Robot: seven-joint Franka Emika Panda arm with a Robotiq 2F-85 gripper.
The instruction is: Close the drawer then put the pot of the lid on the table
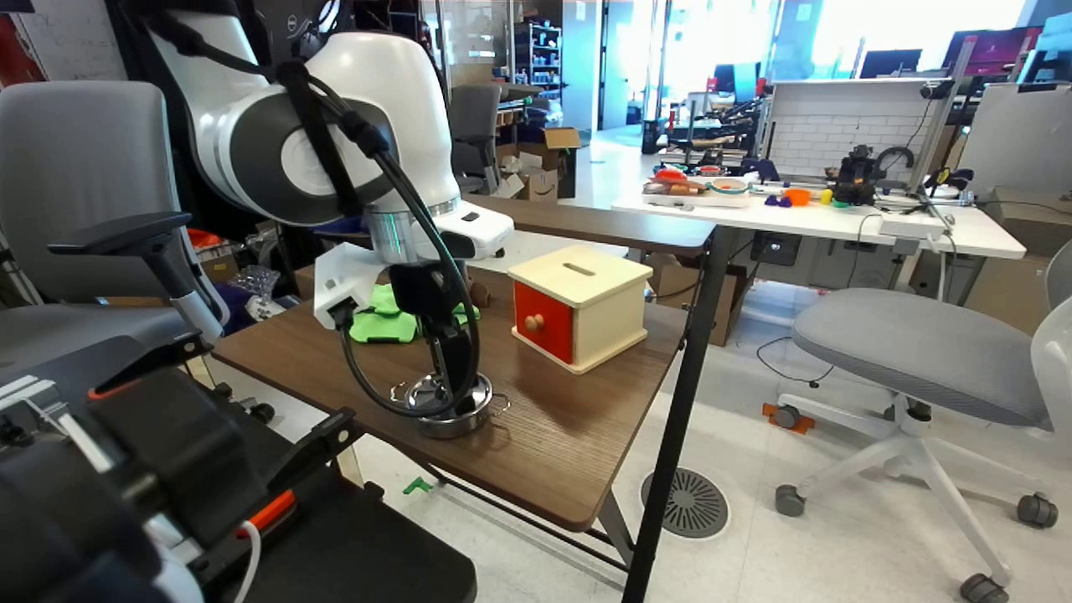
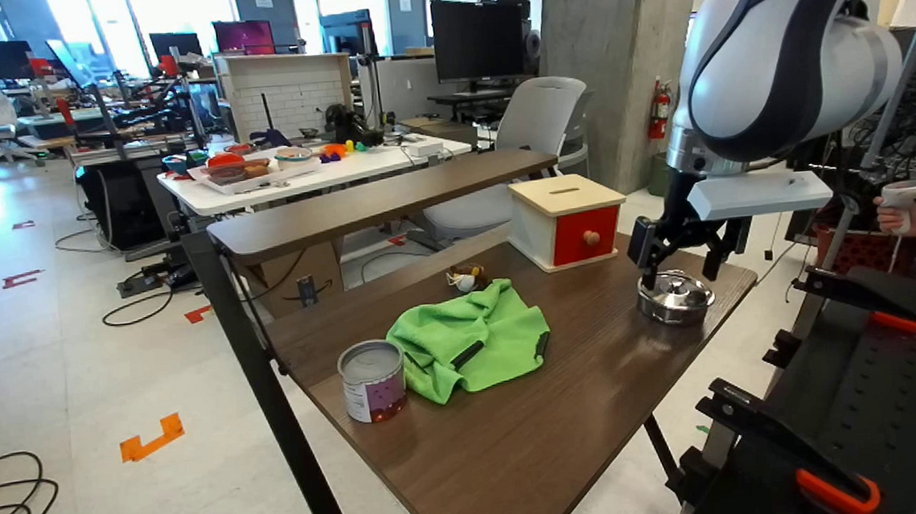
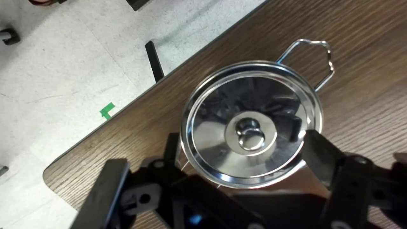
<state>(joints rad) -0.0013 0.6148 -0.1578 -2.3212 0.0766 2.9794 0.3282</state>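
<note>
The orange-red drawer (image 1: 536,306) sits flush in its pale wooden box (image 1: 610,322); both exterior views show the drawer front (image 2: 573,237). The steel pot (image 2: 671,312) stands on the dark brown table (image 1: 578,452) near its edge. The silvery lid (image 3: 211,140) sits on the pot, knob up. In the wrist view a wire pot handle (image 3: 330,60) shows at upper right; the opposite handle is mostly hidden. My gripper (image 3: 241,138) is wide open over the lid, pointing down. Its fingers (image 2: 679,275) are at opposite sides of the lid's rim, the knob between them. I cannot tell whether they touch.
A green cloth (image 2: 472,345), a tin can (image 2: 374,384) and a small brown-and-white toy (image 2: 467,278) lie on the table. A raised brown shelf (image 2: 397,193) runs along one side, with a black metal post (image 1: 687,402). A black bench with clamps (image 2: 862,390) stands beside the table.
</note>
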